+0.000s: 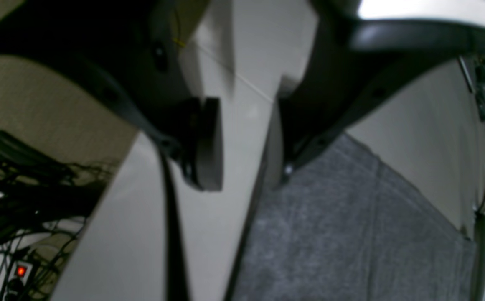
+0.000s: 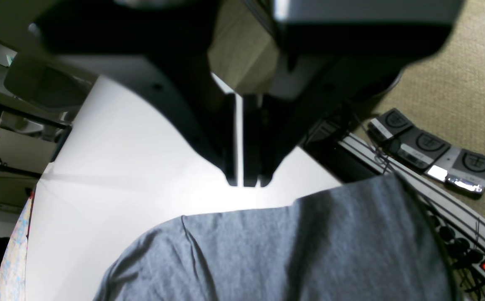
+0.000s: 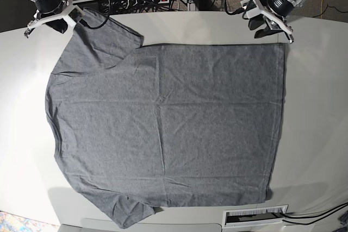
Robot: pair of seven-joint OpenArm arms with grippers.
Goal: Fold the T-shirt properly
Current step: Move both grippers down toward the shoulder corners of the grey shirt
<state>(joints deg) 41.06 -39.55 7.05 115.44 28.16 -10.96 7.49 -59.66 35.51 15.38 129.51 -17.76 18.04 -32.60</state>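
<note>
Base view: T-shirt (image 3: pixel 163 129) spread flat on table (image 3: pixel 315 112)

Base view is evenly bright and sharp, while both wrist views are dim, blurred up close, with table (image 2: pixel 142 167) glare.

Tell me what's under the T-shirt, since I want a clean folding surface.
The T-shirt lies spread flat on a pale table, bare all around it. Whatever sits beneath the fabric is covered; no lump shows through, only light wrinkles.

No readable text, brand or number shows anywhere; the white label (image 3: pixel 255 214) at the table's near edge is illegible.
</note>
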